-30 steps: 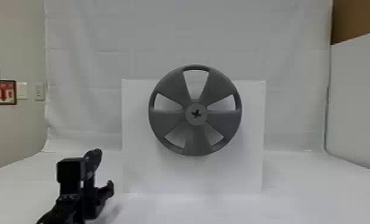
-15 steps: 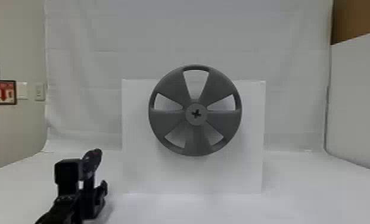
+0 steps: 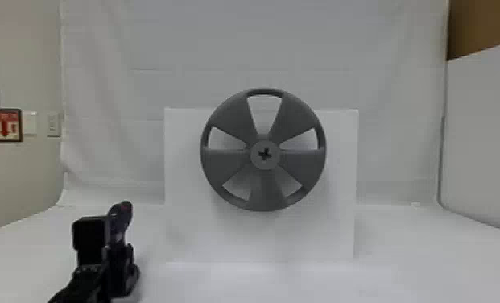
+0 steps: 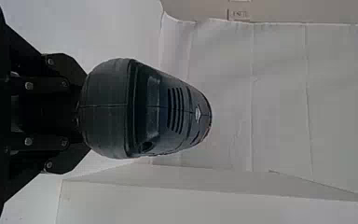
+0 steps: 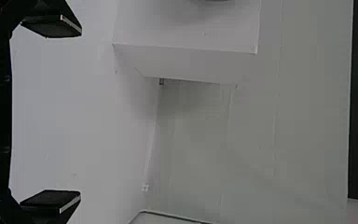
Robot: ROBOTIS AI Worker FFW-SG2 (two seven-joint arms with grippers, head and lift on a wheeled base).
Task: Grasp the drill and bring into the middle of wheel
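My left gripper [image 3: 118, 268] is at the lower left in the head view, left of the wheel and lower than it. It holds the dark drill [image 3: 120, 221]. In the left wrist view the rounded rear of the drill [image 4: 168, 109] is in front of the left gripper [image 4: 81, 112], whose fingers are closed around it and whose tips are hidden. The grey five-spoke wheel [image 3: 224, 167] stands upright in the middle of the head view, with a cross-shaped recess in its hub [image 3: 275, 161]. My right gripper [image 5: 51, 114] is spread wide with nothing between its fingers.
A white box-like stand [image 3: 301, 241] is behind the wheel on the white table [image 3: 418, 266]. White cloth [image 3: 261, 44] hangs at the back. A pale panel [image 3: 482, 141] borders the right side.
The drill and left gripper have shifted slightly left and turned, their projecting right side drawing inward in the head view. The wheel has stayed still.
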